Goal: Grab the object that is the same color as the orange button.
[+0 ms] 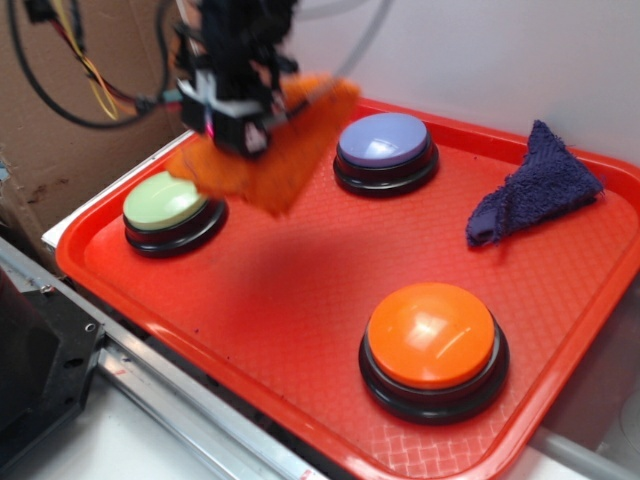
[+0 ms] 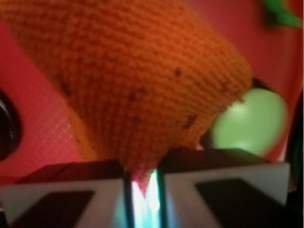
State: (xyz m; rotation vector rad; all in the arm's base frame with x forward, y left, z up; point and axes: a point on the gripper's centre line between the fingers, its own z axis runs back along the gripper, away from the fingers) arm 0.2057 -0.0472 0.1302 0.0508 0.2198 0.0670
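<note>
The orange knitted cloth point(image 1: 275, 165) with dark specks hangs in the air above the back left of the red tray point(image 1: 250, 290), pinched at its top by my gripper point(image 1: 238, 135). In the wrist view the cloth point(image 2: 137, 80) fills most of the frame and tapers down into the narrow gap between my two fingers, where my gripper point(image 2: 141, 178) is shut on it. The orange button point(image 1: 432, 340), round, glossy and on a black base, stands at the tray's front right, well away from the gripper.
A pale green button point(image 1: 168, 205) sits just left of and below the hanging cloth, also seen blurred as the green button point(image 2: 249, 121). A lavender button point(image 1: 385, 148) stands at the back middle. A dark blue-purple cloth point(image 1: 535, 190) lies at the back right. Cardboard and cables are behind.
</note>
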